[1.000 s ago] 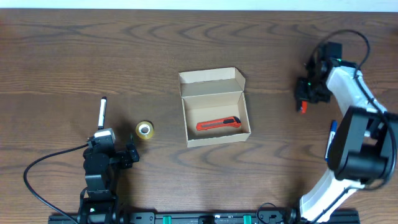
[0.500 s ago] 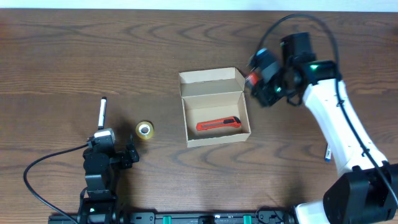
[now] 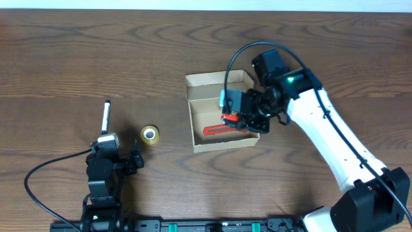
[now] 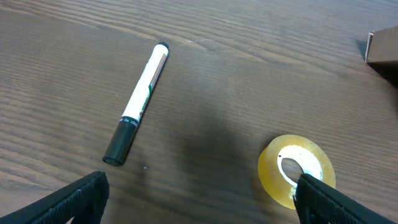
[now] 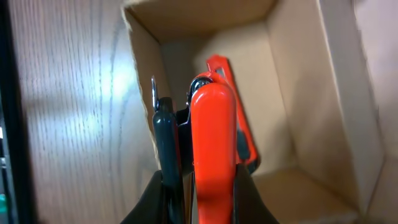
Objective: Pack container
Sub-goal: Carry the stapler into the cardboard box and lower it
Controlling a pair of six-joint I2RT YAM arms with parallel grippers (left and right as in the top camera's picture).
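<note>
Tan cardboard takes centre stage: the container (image 3: 224, 144) sits at the middle of your wooden table (image 3: 77, 58), its flap lid (image 3: 219, 80) thrown open toward the far edge and a red utility knife (image 3: 214, 130) already lying on its floor. Your right gripper (image 3: 234, 117) hangs over the open box, jaws clenched on a red-and-black tool (image 5: 210, 130). In the wrist view the tool points down into the interior, not yet let go. Off to the left, a roll of tape (image 3: 150, 135) and a marker (image 3: 106, 116) lie on the bare wood, well apart from the box. Your left gripper (image 4: 200, 190) waits near them with its fingers spread wide and nothing between them. By the look of it the packing is partly done: one item is in and a second is about to be lowered and released. If they belong in the box, tape and marker remain to be fetched. The lid would need folding shut after that.
</note>
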